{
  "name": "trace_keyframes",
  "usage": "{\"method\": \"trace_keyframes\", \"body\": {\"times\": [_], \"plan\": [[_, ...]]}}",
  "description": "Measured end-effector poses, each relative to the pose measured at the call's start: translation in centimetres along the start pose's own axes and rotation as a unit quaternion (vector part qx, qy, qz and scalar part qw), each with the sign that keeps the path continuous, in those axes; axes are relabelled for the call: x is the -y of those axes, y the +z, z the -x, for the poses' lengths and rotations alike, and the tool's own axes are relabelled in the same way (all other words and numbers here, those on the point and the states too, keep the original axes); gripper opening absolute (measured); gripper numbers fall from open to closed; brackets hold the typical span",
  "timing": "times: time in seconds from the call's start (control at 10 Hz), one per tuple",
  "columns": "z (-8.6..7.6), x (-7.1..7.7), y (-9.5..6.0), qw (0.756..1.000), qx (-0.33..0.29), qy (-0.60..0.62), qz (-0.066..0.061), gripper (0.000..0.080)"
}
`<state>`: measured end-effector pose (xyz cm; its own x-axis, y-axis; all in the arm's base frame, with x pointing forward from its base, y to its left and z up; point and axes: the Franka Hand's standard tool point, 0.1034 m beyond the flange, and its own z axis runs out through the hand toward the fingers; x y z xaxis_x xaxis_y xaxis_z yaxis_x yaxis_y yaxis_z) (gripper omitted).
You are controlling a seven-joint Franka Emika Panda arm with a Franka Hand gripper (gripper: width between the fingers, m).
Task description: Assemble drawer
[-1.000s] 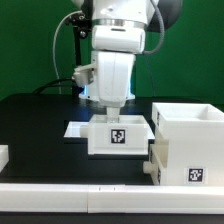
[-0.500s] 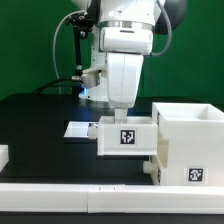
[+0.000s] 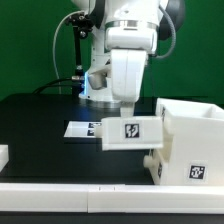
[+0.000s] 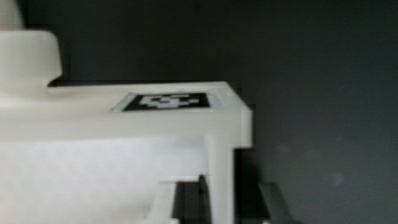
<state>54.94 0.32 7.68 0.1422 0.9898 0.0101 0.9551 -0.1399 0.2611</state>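
Observation:
My gripper (image 3: 129, 106) is shut on the wall of a small white open-top tray (image 3: 133, 133) with a black-and-white tag on its front, and holds it above the black table. The tray is tilted and its right end is close to the large white boxy housing (image 3: 190, 140) at the exterior view's right, which also bears a tag. In the wrist view the dark fingers (image 4: 183, 200) pinch the tray's thin wall (image 4: 222, 190), and the tray's tag (image 4: 166, 101) faces the camera. The knob is visible.
The marker board (image 3: 82, 129) lies flat on the black table behind the tray. A small white part (image 3: 3, 156) sits at the exterior view's left edge. A white ledge (image 3: 70, 197) runs along the front.
The gripper has carried the tray toward the exterior view's right, closer to the housing. The marker board behind it is still partly hidden.

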Motion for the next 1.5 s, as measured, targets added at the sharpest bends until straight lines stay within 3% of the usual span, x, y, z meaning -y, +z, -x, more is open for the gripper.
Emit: {"method": "trace_keyframes", "body": {"times": [0.1,0.3,0.4,0.5,0.7,0.8,0.9,1.5], "plan": [[-0.2,0.3,0.0,0.999,-0.015,0.004,0.033,0.0039],[0.7,0.8,0.4,1.000,-0.002,0.008,0.008,0.0039],[0.6,0.7,0.4,1.000,-0.003,0.007,0.011,0.0039],[1.1,1.1,0.6,1.000,0.005,0.006,-0.007,0.0039],[2.2,1.0,0.5,0.996,0.039,0.005,-0.077,0.0039],[2.3,0.8,0.3,0.994,0.050,0.004,-0.100,0.0039],[2.3,0.8,0.3,0.992,0.054,0.004,-0.110,0.0039],[1.7,0.8,0.3,0.993,0.047,-0.024,-0.107,0.0039]]}}
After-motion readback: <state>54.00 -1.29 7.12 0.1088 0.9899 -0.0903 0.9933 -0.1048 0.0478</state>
